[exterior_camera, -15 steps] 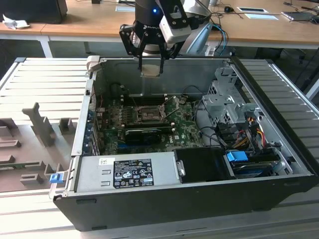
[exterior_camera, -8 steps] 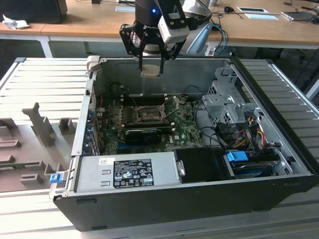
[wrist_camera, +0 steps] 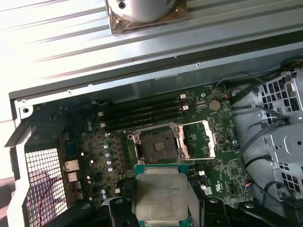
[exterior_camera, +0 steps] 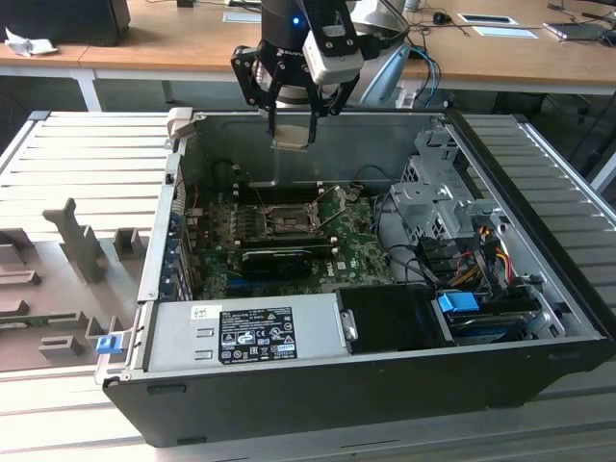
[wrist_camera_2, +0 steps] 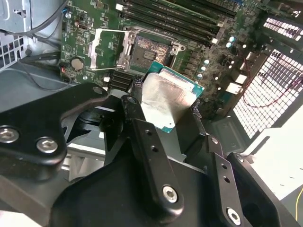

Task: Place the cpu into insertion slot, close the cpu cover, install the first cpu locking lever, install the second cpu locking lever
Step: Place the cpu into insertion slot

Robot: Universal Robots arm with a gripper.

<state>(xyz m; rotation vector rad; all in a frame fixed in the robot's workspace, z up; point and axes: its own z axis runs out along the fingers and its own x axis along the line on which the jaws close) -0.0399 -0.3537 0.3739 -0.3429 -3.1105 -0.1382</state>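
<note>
Lying on its side on the slatted metal table [exterior_camera: 87, 144], the open computer case [exterior_camera: 337, 395] turns its interior upward, which lets the arm reach the parts from above. The green board [exterior_camera: 217, 274] lies flat on the case floor, with a grey power supply [exterior_camera: 241, 332] along the near wall and a tangle of cables and drive bays toward the exterior view's right. The gripper [exterior_camera: 292, 125] hangs over the far rim of the case, well above the board and not yet down among the components. Its fingers [wrist_camera_2: 196, 125] are closed on two opposite edges of the cpu [exterior_camera: 291, 142], so the flat silver top and the contact face are both left untouched. The chip is carried roughly level, probably so that it can go down square. Below it, the cpu cover [wrist_camera: 210, 140] is swung open to one side of the socket, its window showing bare green board. That leaves the insertion slot [wrist_camera: 156, 146] exposed, its dark recessed centre empty beside the row of long black memory slots [wrist_camera: 142, 113]. In both wrist views the cpu [wrist_camera_2: 165, 97] sits just beside the slot in the picture, lifted clear of it and touching nothing but the fingers. Placement has therefore not begun, and the cover is not yet closed.
</note>
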